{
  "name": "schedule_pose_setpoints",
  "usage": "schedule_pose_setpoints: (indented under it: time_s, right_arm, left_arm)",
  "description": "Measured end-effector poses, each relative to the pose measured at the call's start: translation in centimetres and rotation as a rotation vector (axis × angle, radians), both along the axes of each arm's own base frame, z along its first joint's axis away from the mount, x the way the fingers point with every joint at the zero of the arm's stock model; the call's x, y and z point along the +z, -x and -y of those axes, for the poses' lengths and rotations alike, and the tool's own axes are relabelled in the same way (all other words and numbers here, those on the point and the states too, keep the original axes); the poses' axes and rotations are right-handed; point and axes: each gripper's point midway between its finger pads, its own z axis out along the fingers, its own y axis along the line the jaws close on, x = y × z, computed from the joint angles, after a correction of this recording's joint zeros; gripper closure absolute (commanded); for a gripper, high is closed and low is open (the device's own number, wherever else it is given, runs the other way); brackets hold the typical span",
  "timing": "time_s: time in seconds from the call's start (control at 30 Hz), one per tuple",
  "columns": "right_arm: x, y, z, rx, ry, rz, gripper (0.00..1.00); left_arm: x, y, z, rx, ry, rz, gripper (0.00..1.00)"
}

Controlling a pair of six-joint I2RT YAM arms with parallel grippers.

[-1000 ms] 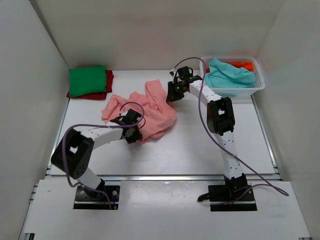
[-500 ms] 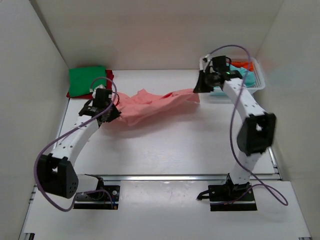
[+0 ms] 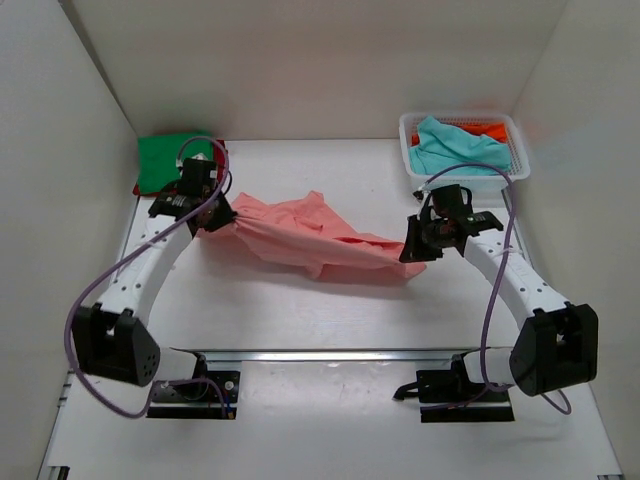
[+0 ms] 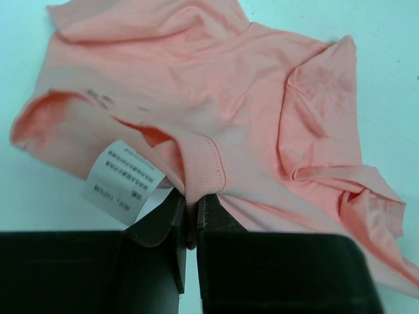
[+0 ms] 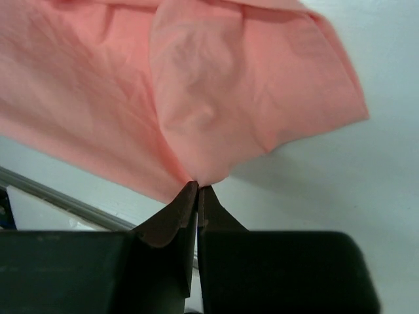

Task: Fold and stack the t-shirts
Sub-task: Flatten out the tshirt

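Note:
The salmon-pink t-shirt [image 3: 310,232] hangs stretched between my two grippers over the middle of the table. My left gripper [image 3: 208,222] is shut on its ribbed collar [image 4: 196,167], beside a white care label [image 4: 123,180]. My right gripper [image 3: 413,252] is shut on a pinch of the shirt's edge [image 5: 203,175], lower and nearer than the left. The green t-shirt [image 3: 165,160] lies folded on the red one [image 3: 141,188] at the back left. The teal t-shirt [image 3: 455,148] and orange one [image 3: 492,130] lie in the basket.
The white lattice basket [image 3: 512,172] stands at the back right. White walls close the table on three sides. A metal rail [image 3: 330,355] runs along the near edge by the arm bases.
My right gripper has swung from beside the basket down toward the near right, pulling the shirt's edge with it. My left gripper has stayed near the green stack. The shirt now spans diagonally.

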Motion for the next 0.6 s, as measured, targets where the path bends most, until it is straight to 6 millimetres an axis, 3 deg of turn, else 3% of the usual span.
schedule_pose_setpoints:
  time_s: [0.07,0.17,0.3,0.4,0.5,0.6]
  right_arm:
    - [0.1,-0.7,0.2,-0.002,0.01,0.023,1.0]
    - [0.0,-2.3,0.0,0.005,0.033,0.037,1.0]
    - [-1.3,-5.1,-0.4,-0.001,0.043,0.023,1.0]
    - [-3.0,-6.2,-0.3,-0.012,0.047,-0.007,1.0]
    - [-3.9,-6.3,-0.1,-0.019,0.051,-0.033,0.99]
    - [-3.8,-6.6,0.1,-0.026,0.038,-0.023,0.92]
  left_arm:
    - [-0.4,-1.4,0.5,-0.013,-0.002,-0.018,1.0]
    - [-2.1,-5.2,1.4,-0.028,-0.016,-0.071,0.97]
    - [-5.5,-10.0,2.4,-0.05,-0.033,-0.107,0.28]
    - [-7.0,-10.8,2.9,-0.069,-0.018,-0.116,0.24]
    - [-6.5,-11.1,3.3,-0.088,0.004,-0.083,0.24]
    - [-6.7,-8.8,3.3,-0.113,0.002,-0.069,0.23]
